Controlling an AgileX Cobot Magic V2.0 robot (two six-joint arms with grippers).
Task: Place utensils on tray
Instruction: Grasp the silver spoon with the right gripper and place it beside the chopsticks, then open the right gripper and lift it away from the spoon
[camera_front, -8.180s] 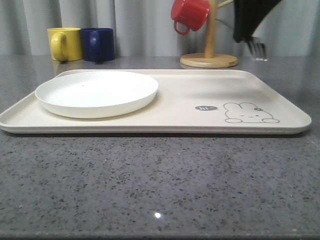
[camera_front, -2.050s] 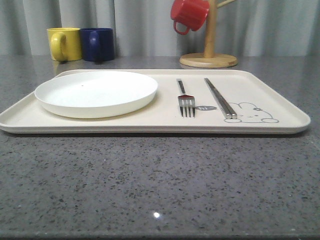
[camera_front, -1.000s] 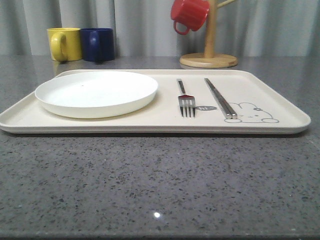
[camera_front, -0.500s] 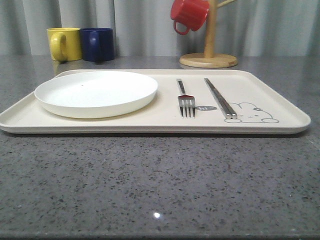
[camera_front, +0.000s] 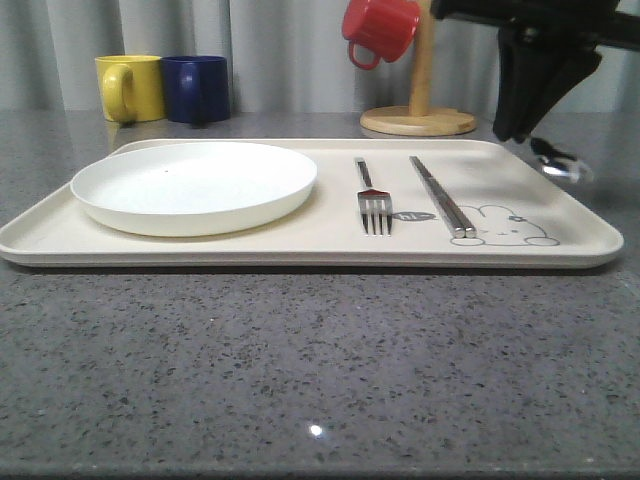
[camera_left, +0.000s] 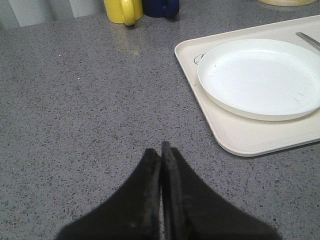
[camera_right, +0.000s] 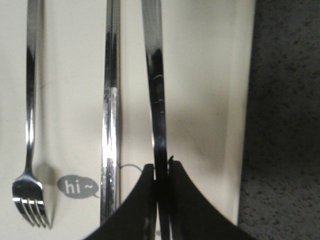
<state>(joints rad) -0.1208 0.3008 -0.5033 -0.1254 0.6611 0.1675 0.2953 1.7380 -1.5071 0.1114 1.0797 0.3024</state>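
The cream tray (camera_front: 300, 232) holds the fork (camera_front: 372, 200) and the pair of chopsticks (camera_front: 440, 195), lying side by side right of a white plate (camera_front: 195, 185). My right gripper (camera_front: 520, 125) hangs above the tray's far right edge, shut on the spoon (camera_front: 562, 166), whose bowl hangs low past the rim. In the right wrist view the spoon handle (camera_right: 156, 75) runs out from the right gripper (camera_right: 161, 172), parallel to the chopsticks (camera_right: 110, 100) and fork (camera_right: 31, 100), over the tray (camera_right: 210, 75). My left gripper (camera_left: 161, 150) is shut with nothing in it, over bare table beside the tray (camera_left: 240, 137).
A yellow mug (camera_front: 130, 87) and a blue mug (camera_front: 196, 88) stand behind the tray at the far left. A wooden mug tree (camera_front: 418, 112) with a red mug (camera_front: 380, 28) stands behind the tray's middle. Grey speckled table lies in front.
My right arm has come into view at the upper right, carrying the spoon. Since the earliest frame the fork and chopsticks have come to lie on the tray.
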